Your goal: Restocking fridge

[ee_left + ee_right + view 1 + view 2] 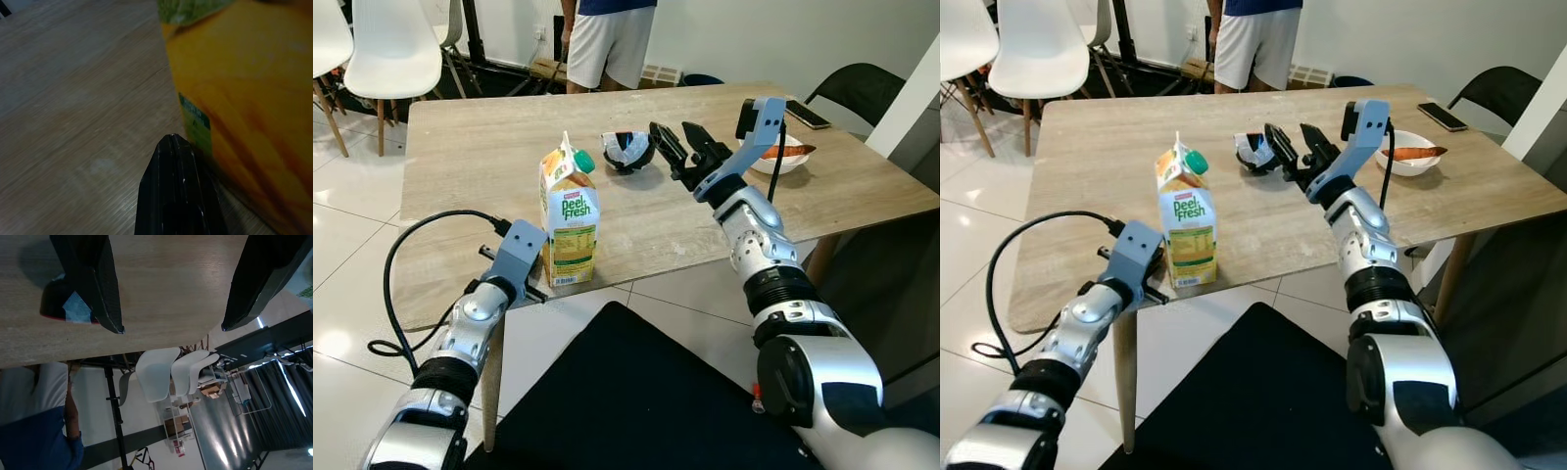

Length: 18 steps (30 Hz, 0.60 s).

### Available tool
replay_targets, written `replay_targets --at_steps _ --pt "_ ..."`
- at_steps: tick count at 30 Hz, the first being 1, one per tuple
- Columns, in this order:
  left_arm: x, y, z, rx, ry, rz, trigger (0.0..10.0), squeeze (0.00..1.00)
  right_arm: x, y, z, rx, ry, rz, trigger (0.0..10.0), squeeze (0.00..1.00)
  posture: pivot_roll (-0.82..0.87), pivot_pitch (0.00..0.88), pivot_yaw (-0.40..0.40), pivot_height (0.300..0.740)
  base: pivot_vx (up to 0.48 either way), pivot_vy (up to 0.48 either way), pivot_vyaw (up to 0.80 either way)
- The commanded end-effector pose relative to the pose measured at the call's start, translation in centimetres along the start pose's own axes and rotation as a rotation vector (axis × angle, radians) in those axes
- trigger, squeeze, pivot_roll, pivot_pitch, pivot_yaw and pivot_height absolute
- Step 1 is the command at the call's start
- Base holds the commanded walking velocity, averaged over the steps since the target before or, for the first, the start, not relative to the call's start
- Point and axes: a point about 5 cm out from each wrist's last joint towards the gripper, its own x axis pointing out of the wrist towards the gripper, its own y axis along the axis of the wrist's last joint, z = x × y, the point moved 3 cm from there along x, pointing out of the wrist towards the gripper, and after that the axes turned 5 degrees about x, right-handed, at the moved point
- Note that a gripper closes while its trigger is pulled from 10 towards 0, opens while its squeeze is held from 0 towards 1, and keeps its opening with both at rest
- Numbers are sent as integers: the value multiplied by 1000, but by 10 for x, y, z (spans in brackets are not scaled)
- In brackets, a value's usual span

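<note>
Juice carton [570,217] on bench [460,157]: likely heavyish, crushable; best gripped mid-body. Left gripper [534,277] beside its base, finger spread indiscernible. Right gripper [683,150] fingers wide open, empty.

Juice carton [569,212]: upright, gable top, green screw cap near the peak, cap on. Orange/yellow print with fruit graphics, red logo on a white band, green-and-white panel below. Stands near the front edge of the wooden table [470,147], left of centre in the eye views. In the left wrist view its orange side is blurred, right side of frame.
</note>
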Motion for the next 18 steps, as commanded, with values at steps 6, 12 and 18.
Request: replay_targets --at_steps 6,12,18 --pt "8 5 41 -34 -148 18 10000 0 -6 -2 8 -17 -24 -13 10000 0 -82 37 -89 740 0 0 0" --pt "12 14 66 -11 -230 54 10000 0 -7 -2 9 -19 -28 -10 10000 0 -80 33 -87 740 0 0 0" --pt "16 17 62 5 -188 57 10000 0 -6 -1 8 -17 -27 -5 10000 0 -79 28 -86 740 0 0 0"
